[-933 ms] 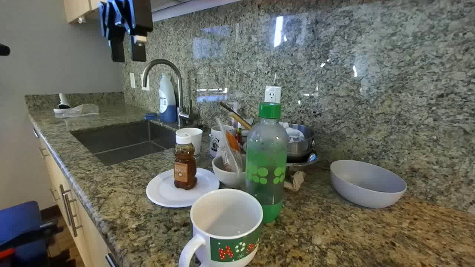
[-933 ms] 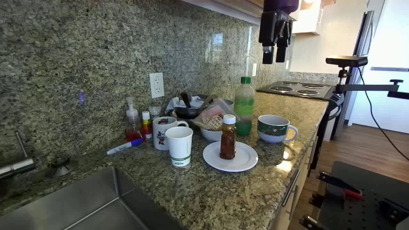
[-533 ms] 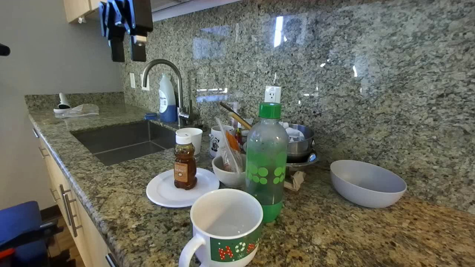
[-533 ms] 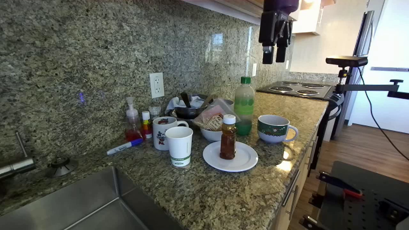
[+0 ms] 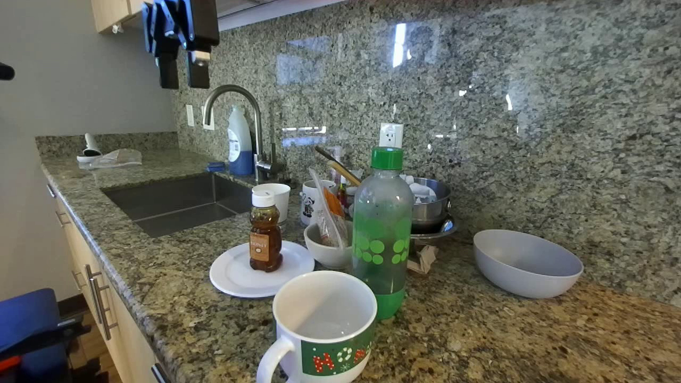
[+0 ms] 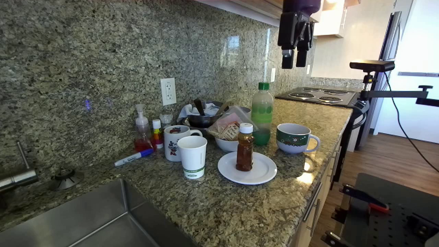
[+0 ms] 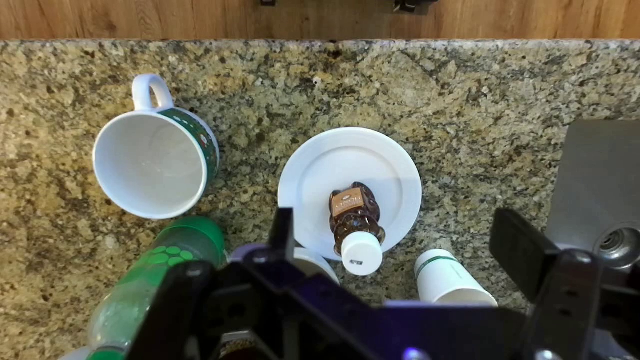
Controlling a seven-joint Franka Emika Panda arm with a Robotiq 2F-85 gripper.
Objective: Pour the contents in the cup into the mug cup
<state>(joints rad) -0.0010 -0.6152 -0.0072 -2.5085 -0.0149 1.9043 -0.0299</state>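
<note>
You are holding the gripper [image 6: 294, 61] wide and empty high over the counter [image 6: 236, 212], probably to clear the honey bottle [image 6: 245, 152] that is standing on its plate [image 6: 265, 171] below. Nearer the sink [image 6: 79, 219], the paper cup [image 6: 192, 157], likely your source, is standing upright and ungrasped, with no view showing what it holds. Beyond the plate from it, the green-banded mug [image 6: 293, 140] is standing mouth up, its handle pointing toward the counter's front edge, which should be leaving its rim free for your pour.

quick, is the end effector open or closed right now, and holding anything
End effector: open, holding nothing.
</note>
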